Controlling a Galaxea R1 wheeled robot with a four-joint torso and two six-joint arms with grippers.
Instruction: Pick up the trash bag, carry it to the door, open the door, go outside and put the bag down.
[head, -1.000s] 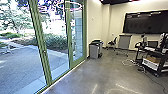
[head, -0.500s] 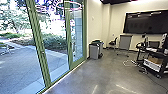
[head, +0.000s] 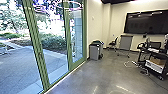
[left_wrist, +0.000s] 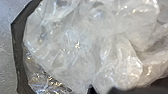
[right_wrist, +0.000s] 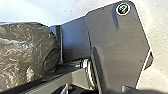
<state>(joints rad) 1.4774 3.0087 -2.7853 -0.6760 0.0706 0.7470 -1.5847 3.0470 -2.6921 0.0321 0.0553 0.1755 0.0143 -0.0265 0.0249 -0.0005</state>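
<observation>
The trash bag (left_wrist: 75, 45), crinkled and translucent, is seen very close in the left wrist view; in the right wrist view, what is taken for the same bag is seen beside the robot's dark plate (right_wrist: 115, 50). It is judged to be carried at the left arm, the nearer one, on the indoor side of the green-framed glass door (head: 37, 42). No clear long axis is made out in the bunched plastic, and its exact direction from the left claw cannot be told. Whether the left claw or the right claw is spread, pressed together or pinching plastic cannot be told either. Beyond the door's glass, the paved yard (head: 20, 65) is seen; right of the door, a grey bin (head: 94, 52) is placed. Compared with the earlier head frames, the door's post is seen farther left and the bin slightly larger, a shift attributed to the robot's own motion.
</observation>
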